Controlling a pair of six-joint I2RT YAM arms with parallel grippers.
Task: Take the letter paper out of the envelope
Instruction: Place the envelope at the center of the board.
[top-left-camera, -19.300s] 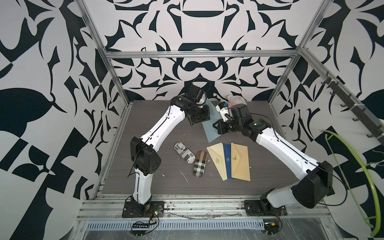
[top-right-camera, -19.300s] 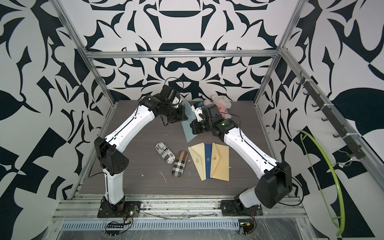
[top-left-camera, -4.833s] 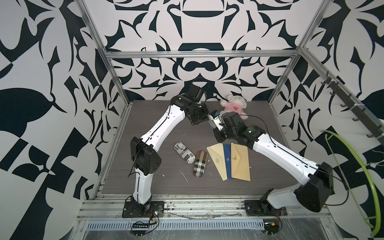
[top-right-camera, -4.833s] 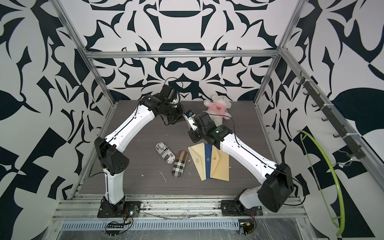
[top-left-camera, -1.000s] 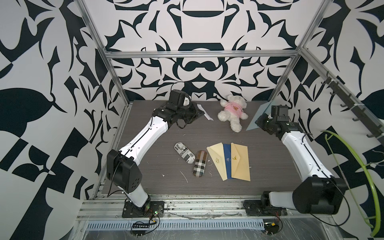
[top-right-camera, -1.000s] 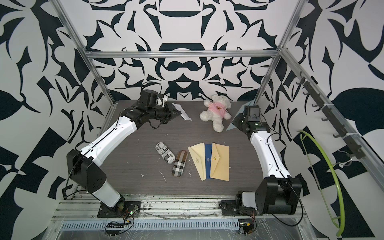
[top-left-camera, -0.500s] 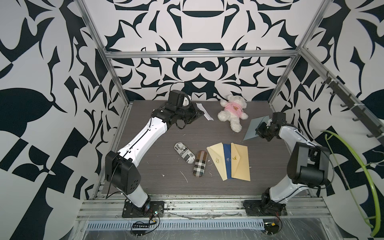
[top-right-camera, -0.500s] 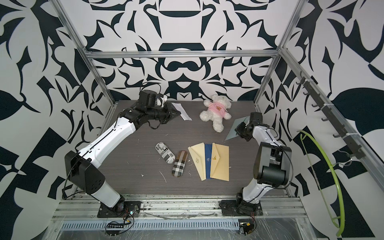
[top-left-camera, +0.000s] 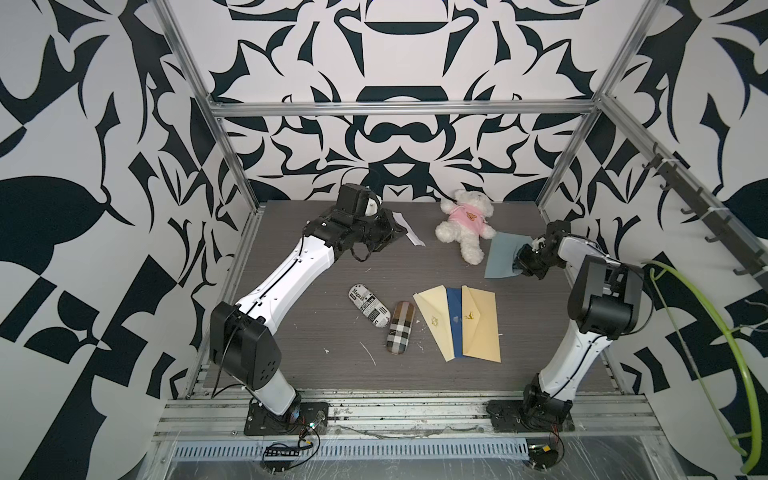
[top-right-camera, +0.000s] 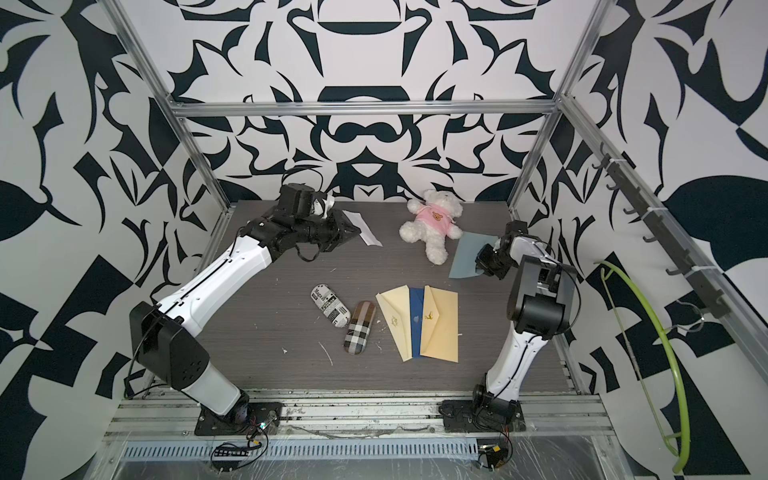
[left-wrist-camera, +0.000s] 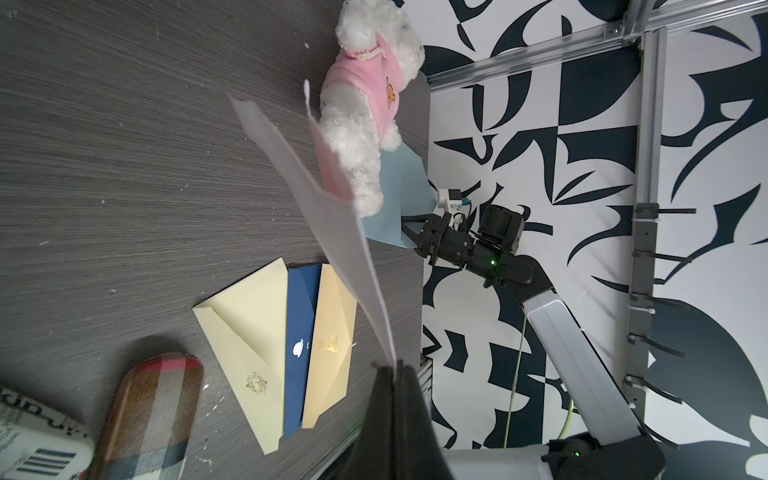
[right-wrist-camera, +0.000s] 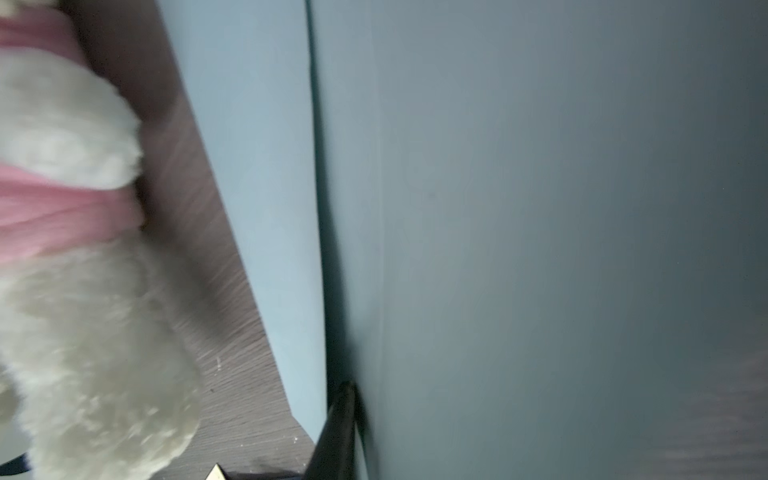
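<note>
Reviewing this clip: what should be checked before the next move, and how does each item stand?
1. ok: paper out of envelope.
2. ok: left gripper shut on paper.
3. ok: right gripper at envelope's edge.
4. cannot tell: right gripper's hold on envelope.
5. cannot tell: envelope flat on table.
6. cannot tell: bear clear of envelope; they lie close.

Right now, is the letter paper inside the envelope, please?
Out: left gripper pinches the letter paper, well apart from the envelope at the right gripper.
</note>
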